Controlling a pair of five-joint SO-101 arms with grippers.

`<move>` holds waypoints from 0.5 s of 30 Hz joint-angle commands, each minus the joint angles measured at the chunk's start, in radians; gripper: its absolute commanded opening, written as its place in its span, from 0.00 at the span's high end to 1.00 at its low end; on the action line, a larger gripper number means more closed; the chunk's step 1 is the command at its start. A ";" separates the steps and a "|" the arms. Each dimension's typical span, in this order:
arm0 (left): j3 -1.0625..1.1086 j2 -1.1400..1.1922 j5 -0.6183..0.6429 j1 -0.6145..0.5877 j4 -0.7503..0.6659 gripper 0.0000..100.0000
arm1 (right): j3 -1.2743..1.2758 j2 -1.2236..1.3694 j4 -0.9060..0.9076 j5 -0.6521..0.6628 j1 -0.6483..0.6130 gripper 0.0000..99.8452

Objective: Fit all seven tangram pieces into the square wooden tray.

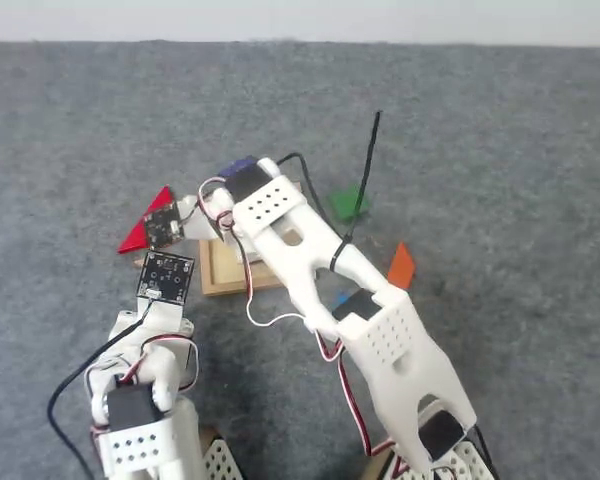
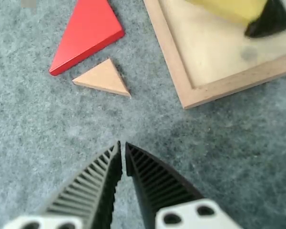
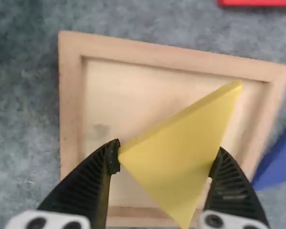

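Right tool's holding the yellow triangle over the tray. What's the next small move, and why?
The right tool grips the yellow triangle above the tray, whose visible floor is bare. I'd probably lower it toward a corner before releasing.

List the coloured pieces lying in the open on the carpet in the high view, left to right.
In order: red triangle → blue piece → green piece → orange piece.
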 commanded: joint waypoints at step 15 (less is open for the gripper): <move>-0.013 -0.020 0.009 -0.002 0.006 0.99 | -0.095 -0.028 0.008 -0.018 0.056 0.36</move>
